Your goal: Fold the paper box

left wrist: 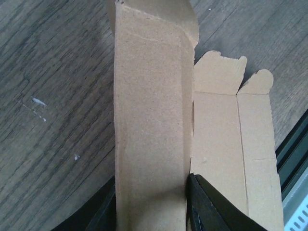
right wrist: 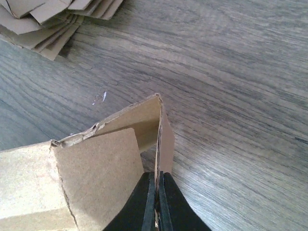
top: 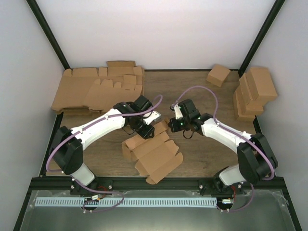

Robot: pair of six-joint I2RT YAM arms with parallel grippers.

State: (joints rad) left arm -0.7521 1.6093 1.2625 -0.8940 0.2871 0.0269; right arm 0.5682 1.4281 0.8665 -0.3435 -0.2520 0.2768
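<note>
Desk: Overhead first. Spotted the paper box [top: 154, 155] where?

Photographer: Found it part-folded at the middle of the table [top: 168, 82], just ahead of both arm bases, far edge lifted. Caught the left gripper [top: 146, 129] and right gripper [top: 168, 126] meeting over that raised edge, close together. Noted a stack of flat blanks [top: 96, 89] back left and finished boxes [top: 252, 91] back right, well apart from the work.

Desk: Left wrist next. Clamped or spread?

Photographer: Partly spread, not closed onto the tall upright wall panel [left wrist: 149, 120], black fingers [left wrist: 207, 209] on either side. Probably placed that way to prop the wall upright during the next tuck. Saw a flat panel [left wrist: 226, 144] just beside it, topped with rounded tabs and scored in straight lines. Plain brown board throughout, matte, faintly grainy.

Desk: And the right wrist?

Photographer: Pressed tight together, pinching the thin edge of an end flap [right wrist: 163, 139]. Likely taken by the edge so as to swing the flap inward along its crease. Showed a ragged, fibrous corner at the fold and a hollow behind. Underneath, streaked grey-brown wood grain, smooth, flecked with one white scrap [right wrist: 98, 98]. Judged the job roughly midway: walls rising, ends not yet closed.
</note>
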